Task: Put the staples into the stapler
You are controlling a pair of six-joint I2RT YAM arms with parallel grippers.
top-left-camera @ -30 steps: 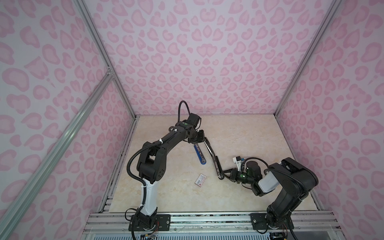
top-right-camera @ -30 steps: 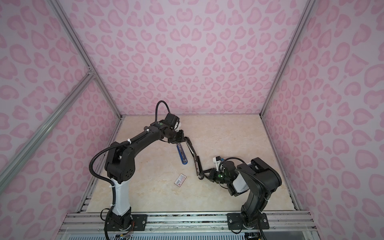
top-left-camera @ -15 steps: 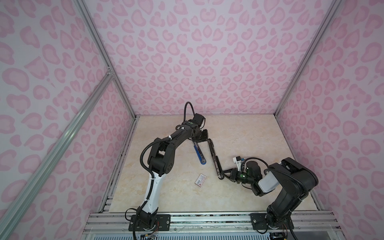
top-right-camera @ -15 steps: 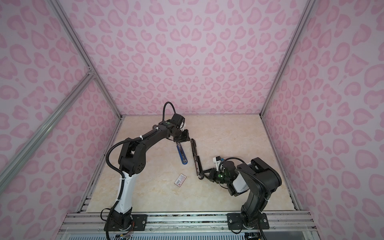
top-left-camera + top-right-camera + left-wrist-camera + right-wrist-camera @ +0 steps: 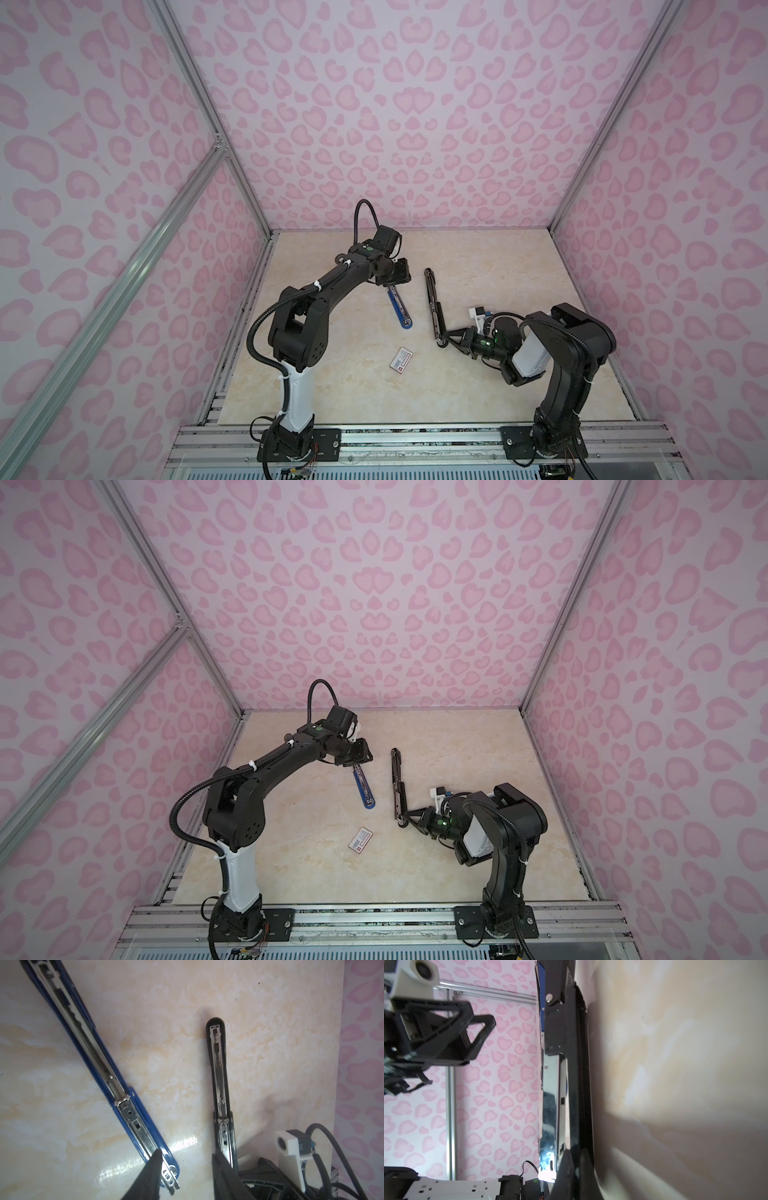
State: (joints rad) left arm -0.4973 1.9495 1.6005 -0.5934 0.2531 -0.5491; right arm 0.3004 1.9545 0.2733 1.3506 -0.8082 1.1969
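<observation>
We see no loose staples on the tabletop [image 5: 498, 270], nor can we tell if either rail holds any; the black stapler [image 5: 432, 303] lies opened out, the blue stapler [image 5: 400, 309] near it. Next, we judge, a strip must be fetched, pinched by its long sides and lowered legs-down. The right gripper [image 5: 444, 340], reaching low, clamps the black stapler's near end; the left gripper [image 5: 186, 1159] hovers above, jaws parted, empty.

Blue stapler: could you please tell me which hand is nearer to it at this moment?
Left. The left hand hovers open just above the blue stapler, at its far end. The right hand is farther away, shut on the near end of the black stapler alongside.
</observation>
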